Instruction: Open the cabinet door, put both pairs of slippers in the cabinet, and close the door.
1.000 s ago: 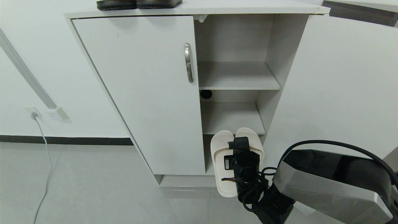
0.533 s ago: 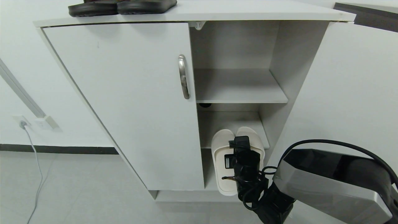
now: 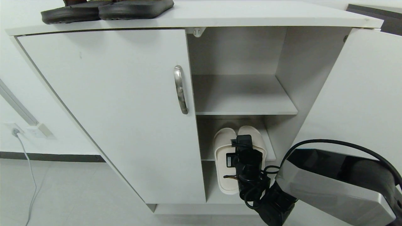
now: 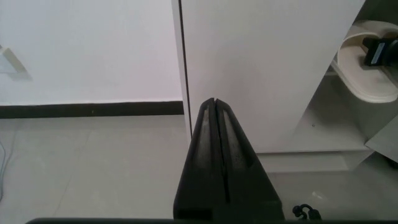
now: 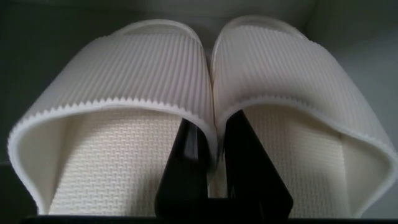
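Bright, even light outside; cabinet (image 3: 311, 62) interior shadowed.

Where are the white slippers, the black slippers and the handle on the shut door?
white slippers (image 3: 223, 139), head view, on the strap of the slipper to the robot's left.
black slippers (image 3: 132, 8), head view, on the sole's side, atop the cabinet.
door handle (image 3: 180, 89), head view, on the middle of the metal bar.

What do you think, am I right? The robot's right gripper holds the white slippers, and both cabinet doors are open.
Not quite. Only the right door is open; the left door is shut, as the head view shows. The right gripper does hold the white slippers.
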